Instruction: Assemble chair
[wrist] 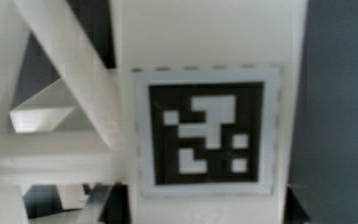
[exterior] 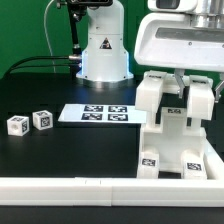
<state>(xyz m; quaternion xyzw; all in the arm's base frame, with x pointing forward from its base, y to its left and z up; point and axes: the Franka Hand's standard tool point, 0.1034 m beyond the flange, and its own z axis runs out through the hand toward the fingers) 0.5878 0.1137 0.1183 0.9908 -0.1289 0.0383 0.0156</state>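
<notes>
The partly joined white chair (exterior: 165, 135) lies tipped over at the exterior view's right, next to the front rail, with a tag low on its side. My gripper (exterior: 197, 88) comes down from above onto its upper right piece. A dark finger stands on each side of that piece. In the wrist view a white post (wrist: 202, 60) with a black-and-white tag (wrist: 202, 130) fills the middle. My gripper (wrist: 202, 208) is shut on this post, its fingers (wrist: 115, 206) pressed against both flanks. A slanted brace of the chair frame (wrist: 60, 100) shows beside the post.
Two small white tagged cubes (exterior: 17, 124) (exterior: 42, 119) lie at the exterior view's left. The marker board (exterior: 95, 114) lies flat in the middle. A long low white rail (exterior: 100, 186) runs along the front edge. The arm's base (exterior: 105, 50) stands at the back.
</notes>
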